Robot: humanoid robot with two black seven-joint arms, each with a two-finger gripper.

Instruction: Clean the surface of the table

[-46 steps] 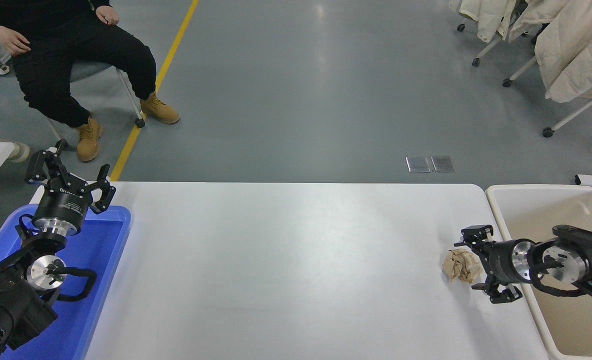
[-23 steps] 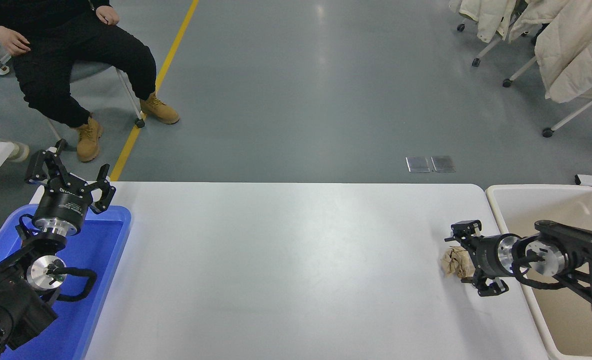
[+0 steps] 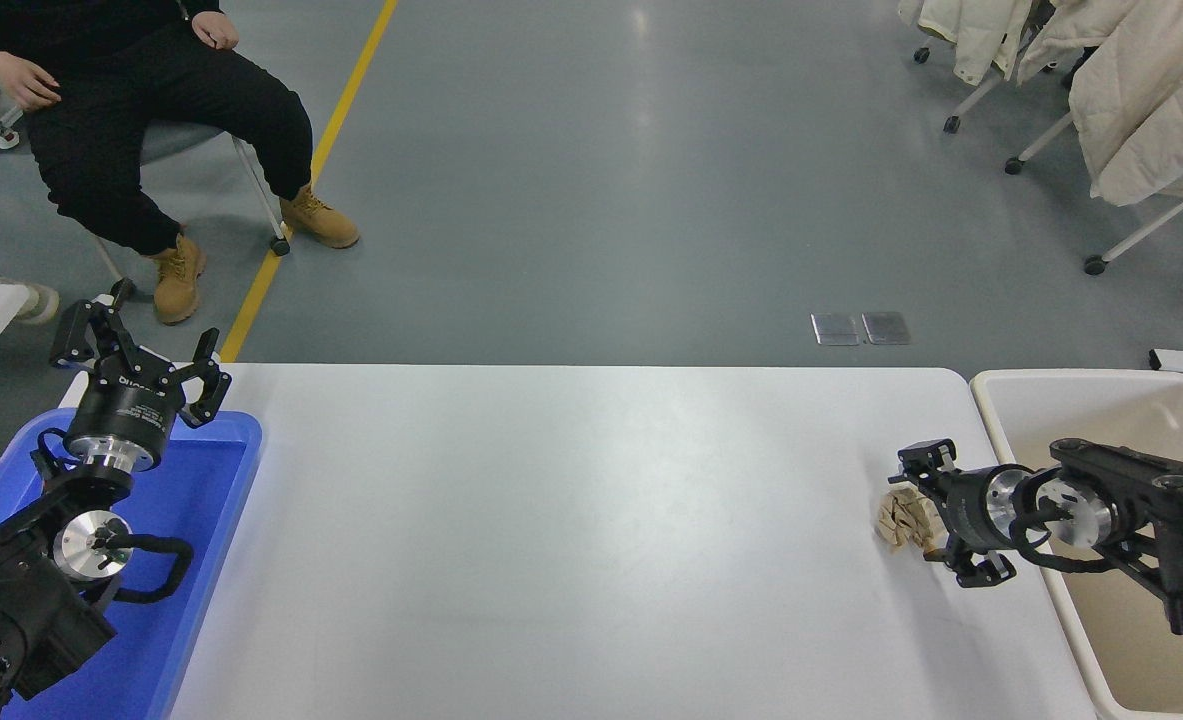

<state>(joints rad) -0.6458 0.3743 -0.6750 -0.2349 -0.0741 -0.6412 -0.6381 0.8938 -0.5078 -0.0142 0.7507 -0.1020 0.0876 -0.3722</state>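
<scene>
The right end effector, fingers spread around a crumpled paper wad on the desk, must next pinch it and carry it to the beige bin.

We note a crumpled paper wad on the table surface near its right edge; bin just right, tray far left.
</scene>
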